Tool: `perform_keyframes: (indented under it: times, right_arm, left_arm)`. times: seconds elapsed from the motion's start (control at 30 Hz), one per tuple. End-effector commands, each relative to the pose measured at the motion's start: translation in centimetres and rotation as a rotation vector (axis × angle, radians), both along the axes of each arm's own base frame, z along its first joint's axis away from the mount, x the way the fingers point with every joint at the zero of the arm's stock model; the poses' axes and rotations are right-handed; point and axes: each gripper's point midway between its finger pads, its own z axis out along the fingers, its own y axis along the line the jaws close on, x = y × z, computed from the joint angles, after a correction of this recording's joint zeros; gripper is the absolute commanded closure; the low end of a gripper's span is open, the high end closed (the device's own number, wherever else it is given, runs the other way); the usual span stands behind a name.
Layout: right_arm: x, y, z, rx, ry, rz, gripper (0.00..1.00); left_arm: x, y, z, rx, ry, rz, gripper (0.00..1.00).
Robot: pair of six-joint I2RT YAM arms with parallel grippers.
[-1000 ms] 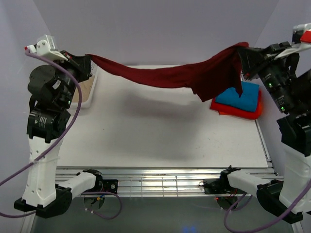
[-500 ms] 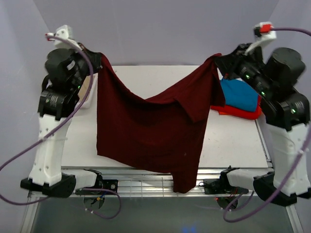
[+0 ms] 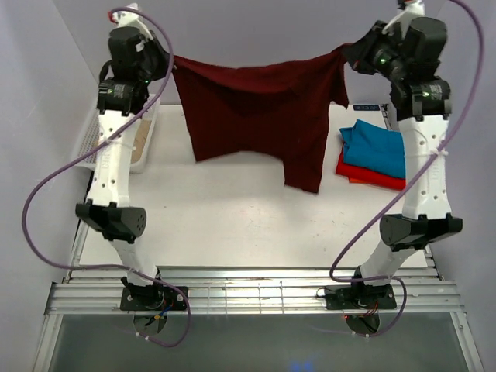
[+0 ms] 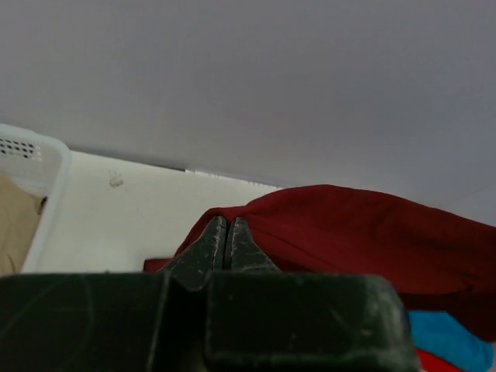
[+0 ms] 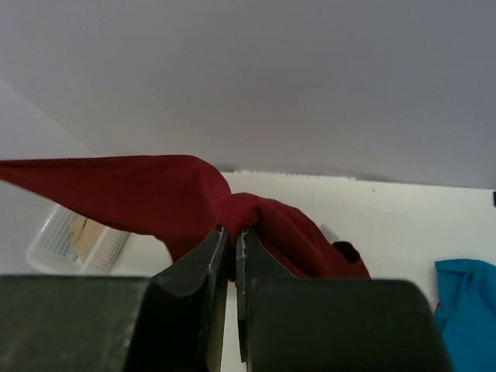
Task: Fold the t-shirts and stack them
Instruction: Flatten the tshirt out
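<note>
Top cam: maroon shirt hung in the air between the two raised arms, spread wide. Its top edge ran from left gripper to right gripper. The hem was uneven, and the right side hung lower, over the table. Couldn't tell if it touched. Jaw state wasn't readable from up there.

Wrist cams filled that in. Left: fingers pressed together on a bunched fold of maroon at the tips, with cloth running off to the right. Right: only a thin slit between the fingers, pinching a wad of maroon, with the rest stretching left. So both were clamped on the maroon shirt.

Only the top cam showed the shirt's full shape and hem. The wrist cams saw just the gripped top edge.

Teal shirt lay folded on red shirt at the table's right side, near the right arm. Left wrist cam caught both in its bottom right corner. Right wrist cam showed only teal, at its right edge.

Basket sat at the table's left edge, partly hidden by the left arm in the top cam, with the beige shirt inside. Both wrist cams showed the mesh wall and the beige more clearly, from the side.
</note>
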Motion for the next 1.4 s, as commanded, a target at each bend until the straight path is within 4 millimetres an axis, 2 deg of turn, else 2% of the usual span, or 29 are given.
perform_keyframes:
  times: [0.0,0.03,0.1,0.13,0.17,0.2,0.23,0.27,0.3,0.33,0.37,0.4,0.47,0.5,0.57,0.63,0.67,0.7,0.73,0.8,0.83,0.97,1.03,1.1,1.13,1.17,1.2,1.23,1.37]
  right_arm:
    - [-6.9,-1.2,10.8,0.082,-0.324,0.029,0.92]
    - [-8.0,-1.5,11.2,0.078,-0.336,0.019,0.92]
    - [-7.5,-1.6,8.1,0.059,-0.261,0.010,0.92]
    - [-9.0,-1.7,8.1,0.054,-0.271,0.012,0.92]
    - [-7.9,-1.7,4.0,0.042,-0.180,0.006,0.92]
    - [-7.9,-1.9,2.1,0.033,-0.143,-0.004,0.92]
    - [-9.2,-2.3,1.1,0.030,-0.133,-0.022,0.92]
    - [-8.5,-2.3,-5.1,0.014,0.000,-0.026,0.92]
    - [-8.7,-2.4,-7.7,0.011,0.043,-0.034,0.92]
    - [-10.3,-2.6,-9.3,0.017,0.057,-0.038,0.92]
    - [-10.8,-2.6,-12.0,0.024,0.107,-0.044,0.92]
    - [-11.6,-2.3,-18.3,0.041,0.238,-0.037,0.92]
    - [-14.1,-2.0,-21.5,0.080,0.287,-0.026,0.92]
    - [-15.8,-2.0,-25.1,0.086,0.349,-0.031,0.92]
    - [-17.8,-1.9,-27.7,0.105,0.419,-0.050,0.92]
    - [-20.3,-2.1,-30.3,0.103,0.484,-0.062,0.90]
    - [-21.2,-2.0,-30.7,0.098,0.505,-0.057,0.82]
    - [-22.1,-2.1,-30.4,0.097,0.493,-0.050,0.69]
    - [-22.9,-2.4,-30.5,0.078,0.509,-0.057,0.41]
    - [-23.3,-3.5,-29.2,0.048,0.468,-0.103,0.02]
    - [-23.4,-4.0,-27.8,0.032,0.442,-0.124,0.10]
    - [-21.8,-4.4,-26.5,-0.010,0.384,-0.138,0.07]
    - [-20.9,-3.5,-27.7,-0.010,0.414,-0.091,0.08]
    - [-19.5,-2.9,-30.0,-0.006,0.448,-0.073,0.27]
    - [-19.1,-2.8,-30.9,-0.006,0.463,-0.069,0.46]
    - [-18.8,-2.7,-31.8,-0.007,0.480,-0.069,0.58]
    - [-18.1,-2.5,-33.4,-0.008,0.513,-0.070,0.69]
    - [-17.9,-2.4,-34.2,-0.008,0.531,-0.069,0.83]
    - [-16.7,-1.9,-37.3,-0.008,0.603,-0.061,0.90]
  left_arm:
    - [-8.7,2.6,13.4,-0.041,-0.367,0.017,1.00]
    - [-9.3,2.7,12.5,-0.033,-0.345,0.015,1.00]
    - [-9.4,2.6,10.8,-0.016,-0.314,0.007,1.00]
    - [-8.4,2.5,7.1,-0.001,-0.231,0.007,1.00]
    - [-8.9,2.6,6.3,0.005,-0.222,0.006,1.00]
    - [-8.7,2.4,4.3,0.015,-0.182,-0.006,1.00]
    - [-7.9,2.2,-1.2,0.034,-0.066,-0.012,1.00]
    - [-8.3,1.8,-3.3,0.037,-0.029,-0.041,1.00]
    - [-8.4,1.6,-6.1,0.040,0.027,-0.058,1.00]
    - [-8.8,1.4,-12.5,0.045,0.162,-0.068,1.00]
    - [-9.4,1.3,-15.0,0.041,0.213,-0.073,1.00]
    - [-10.0,1.2,-17.5,0.032,0.270,-0.078,1.00]
    - [-12.1,1.1,-23.0,-0.002,0.415,-0.067,1.00]
    - [-13.0,1.6,-24.1,-0.006,0.448,-0.036,1.00]
    - [-15.7,2.3,-27.6,-0.014,0.567,0.016,1.00]
    - [-17.8,3.4,-28.8,0.009,0.625,0.061,0.86]
    - [-18.5,3.6,-29.2,0.017,0.641,0.068,0.81]
    - [-19.2,3.9,-29.5,0.024,0.653,0.079,0.67]
    - [-19.6,4.4,-28.5,0.033,0.622,0.100,0.57]
    - [-19.9,4.9,-26.6,0.038,0.584,0.122,0.31]
    - [-19.8,5.0,-25.0,0.030,0.540,0.126,0.30]
    - [-18.3,4.0,-19.8,-0.025,0.402,0.090,0.35]
    - [-17.5,3.5,-18.8,-0.040,0.376,0.072,0.43]
    - [-16.6,2.9,-19.7,-0.055,0.382,0.052,0.56]
    - [-16.6,2.7,-21.4,-0.056,0.415,0.049,0.66]
    - [-15.9,2.4,-22.1,-0.067,0.408,0.040,0.89]
    - [-15.9,1.7,-22.9,-0.102,0.427,0.017,1.00]
    - [-15.9,1.3,-23.9,-0.115,0.441,0.006,1.00]
    - [-15.3,-0.5,-28.0,-0.166,0.453,-0.027,1.00]
